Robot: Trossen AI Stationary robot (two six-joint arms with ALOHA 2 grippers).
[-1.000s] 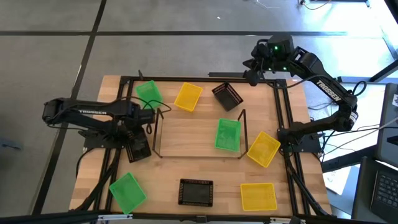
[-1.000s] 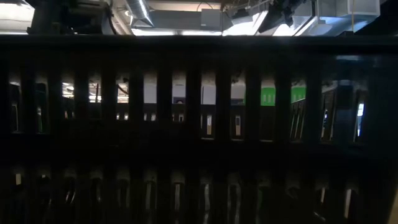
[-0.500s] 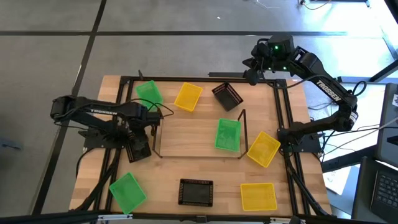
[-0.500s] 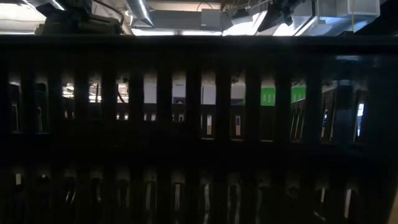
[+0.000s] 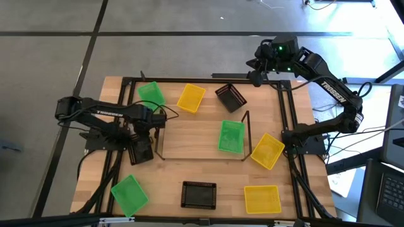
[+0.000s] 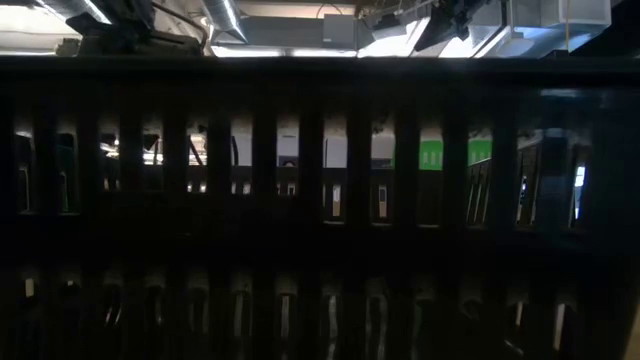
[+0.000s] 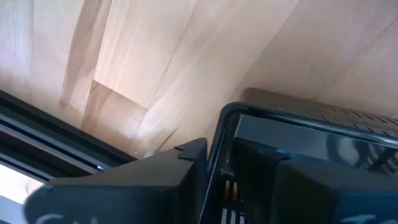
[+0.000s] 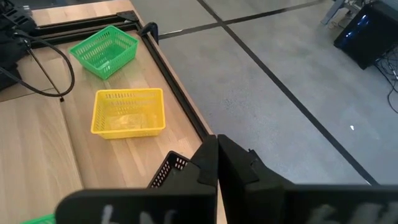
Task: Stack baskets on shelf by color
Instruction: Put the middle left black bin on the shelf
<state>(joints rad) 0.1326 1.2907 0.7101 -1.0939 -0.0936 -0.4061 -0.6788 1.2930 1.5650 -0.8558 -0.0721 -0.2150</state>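
the left gripper (image 5: 140, 144) hung low over a black basket (image 5: 141, 151) beside the shelf (image 5: 189, 140), fingers part open; whether they held its rim could not be told. the right gripper (image 5: 255, 77) waited shut at the far edge. only one green basket (image 5: 231, 137) lay on the shelf; eight remained scattered.

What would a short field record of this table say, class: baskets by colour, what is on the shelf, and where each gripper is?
green baskets: three, one on the shelf
yellow baskets: three, all on the table
black baskets: three, one beside the shelf's left end
shelf: holds only the green basket
left gripper: down at that black basket
right gripper: shut, raised at the far edge
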